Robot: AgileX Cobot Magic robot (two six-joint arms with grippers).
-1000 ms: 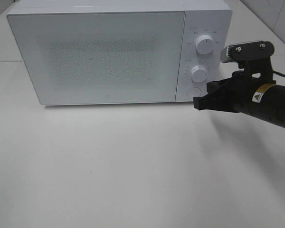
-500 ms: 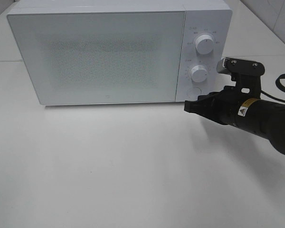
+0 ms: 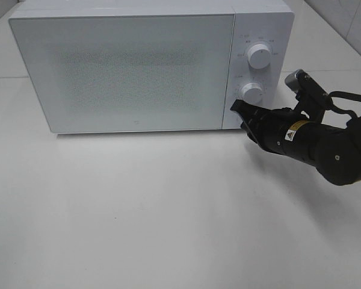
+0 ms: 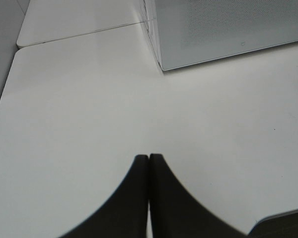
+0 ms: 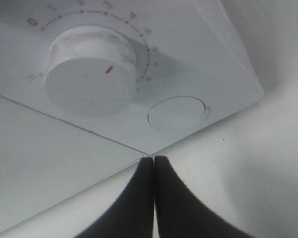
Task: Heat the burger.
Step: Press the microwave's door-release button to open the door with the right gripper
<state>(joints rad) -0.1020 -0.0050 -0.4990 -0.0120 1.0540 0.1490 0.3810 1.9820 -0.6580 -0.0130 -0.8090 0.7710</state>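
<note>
High exterior view: a white microwave [image 3: 126, 66] stands on a pale bench [image 3: 168, 211] with its frosted door [image 3: 120, 72] shut. On the control panel [image 3: 274, 36] to the door's right are an upper knob [image 3: 260, 57] and a lower knob [image 3: 252, 93]. The right gripper [image 3: 236, 108] reaches in from the right to the panel's lower corner, below the lower knob. A black cable [image 3: 349, 96] loops behind its wrist. The burger is not in view; whether it sits behind the door cannot be told.

Left wrist view: the left gripper [image 4: 149, 157] hangs over bare bench, its jaws clenched on nothing, with the microwave's corner well apart from it.

Right wrist view: the right gripper's jaws are pressed together and empty. Their tips lie near the seam between door and panel, just beside a round button [image 5: 177, 113] and not on it. The lower knob is close by.

A likely risk is a push from this spot landing on the seam or bare panel, sliding off, or shoving the microwave back. Drifting upward could turn the lower knob. The shut door stands between the arms and the oven's inside.
</note>
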